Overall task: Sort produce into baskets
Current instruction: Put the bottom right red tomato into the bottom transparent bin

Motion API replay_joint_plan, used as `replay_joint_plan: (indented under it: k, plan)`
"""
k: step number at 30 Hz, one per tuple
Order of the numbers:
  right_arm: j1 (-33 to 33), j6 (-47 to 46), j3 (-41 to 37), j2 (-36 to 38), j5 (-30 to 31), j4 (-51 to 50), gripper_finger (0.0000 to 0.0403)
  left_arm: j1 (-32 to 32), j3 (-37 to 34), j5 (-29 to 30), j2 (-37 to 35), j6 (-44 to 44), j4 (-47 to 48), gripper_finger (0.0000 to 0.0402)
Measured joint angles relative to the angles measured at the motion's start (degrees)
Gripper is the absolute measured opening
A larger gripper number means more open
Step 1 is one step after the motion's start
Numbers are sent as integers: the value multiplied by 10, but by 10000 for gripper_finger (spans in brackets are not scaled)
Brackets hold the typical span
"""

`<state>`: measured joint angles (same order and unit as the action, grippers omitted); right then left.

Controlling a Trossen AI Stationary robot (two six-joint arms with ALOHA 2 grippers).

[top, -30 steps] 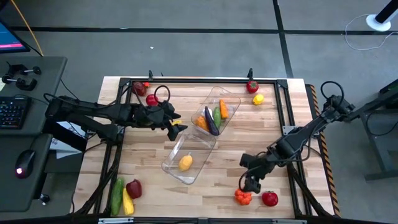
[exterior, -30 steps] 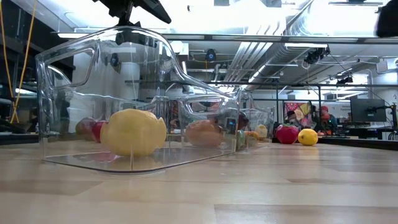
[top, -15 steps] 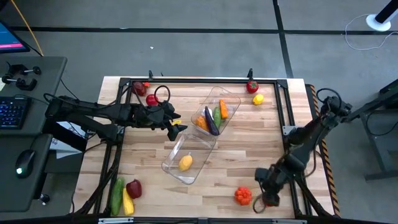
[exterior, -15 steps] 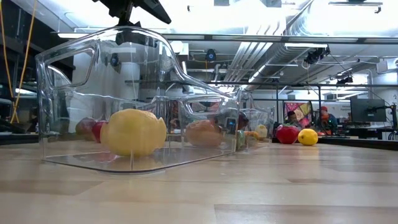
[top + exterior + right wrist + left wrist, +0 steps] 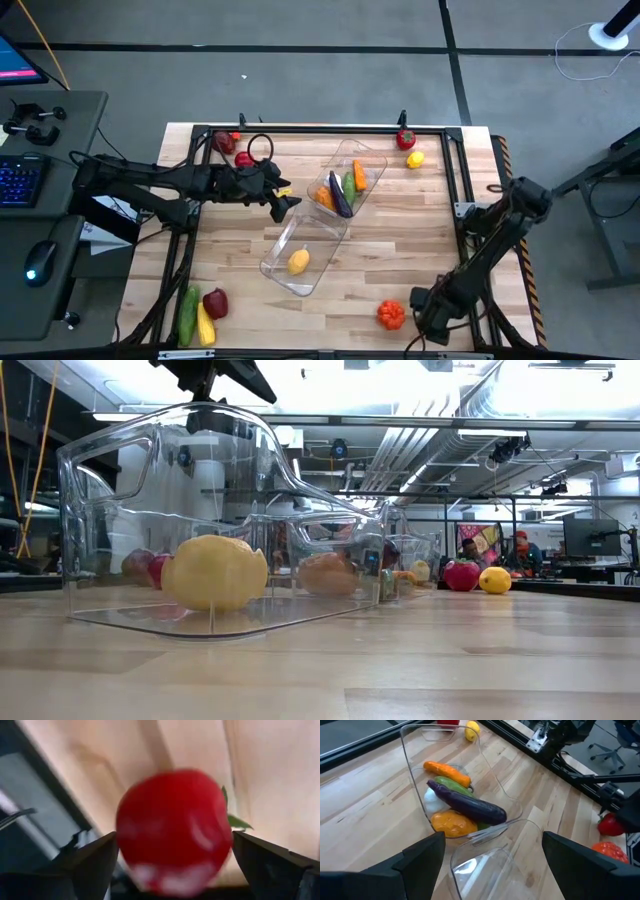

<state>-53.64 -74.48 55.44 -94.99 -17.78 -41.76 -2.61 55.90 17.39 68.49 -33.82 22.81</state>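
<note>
Asking: how far open is your right gripper (image 5: 430,315), and what does it hold?

Answering: It sits at the table's (image 5: 400,250) front right corner. Your right wrist view shows its two fingers (image 5: 95,865) spread wide, one on each side of a red tomato (image 5: 172,830). Whether the pads touch the fruit cannot be told. An orange pumpkin (image 5: 390,315) lies just beside the gripper on the boards.

Asking: and your left gripper (image 5: 285,207)?

Answering: It hangs spread wide over the place where the two baskets meet, and it holds nothing.

Asking: what do you count?

Answering: Baskets, two, both clear.
- The far basket (image 5: 372,160) holds five pieces: one carrot (image 5: 447,768), one green cucumber (image 5: 451,786), one eggplant (image 5: 470,806), one orange piece (image 5: 452,822) and one white piece (image 5: 431,800).
- The near basket (image 5: 278,262) holds one yellow squash.

Loose on the table:
- Front left, close together: one cucumber (image 5: 188,313), one dark red apple (image 5: 215,302) and one yellow piece (image 5: 205,326).
- Back left: two red pieces (image 5: 224,142) and (image 5: 245,160).
- Back right: one red fruit (image 5: 405,139) with one lemon (image 5: 415,159) next to it.
</note>
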Motion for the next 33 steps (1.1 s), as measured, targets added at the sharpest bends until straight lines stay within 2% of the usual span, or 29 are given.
replay_joint_plan:
  k: [4, 9, 15, 21, 24, 26, 30, 33]
  plan:
    - [-4, 10, 0, -35, 26, 1, 374, 0, 0, 0, 0, 0, 0, 321]
    - [-3, 9, 3, -63, 25, 2, 374, 0, 0, 0, 0, 0, 0, 321]
    - [4, 10, 0, -40, 35, 0, 367, 0, 0, -2, 0, 0, 0, 321]
    - [25, 41, 54, 50, 135, -178, 322, 0, 0, -3, 0, 0, 1, 321]
    - [53, 63, 94, 96, 212, -285, 313, 0, 0, -21, 0, 14, 0, 321]
    - [86, 77, 119, 118, 281, -317, 313, 2, 0, -49, 0, 30, 1, 321]
    - [170, 151, 151, 141, 398, -288, 312, 8, 0, -92, -3, 27, 1, 321]
    - [242, 265, 148, 138, 437, -167, 312, 8, 0, -107, -14, 8, -1, 321]
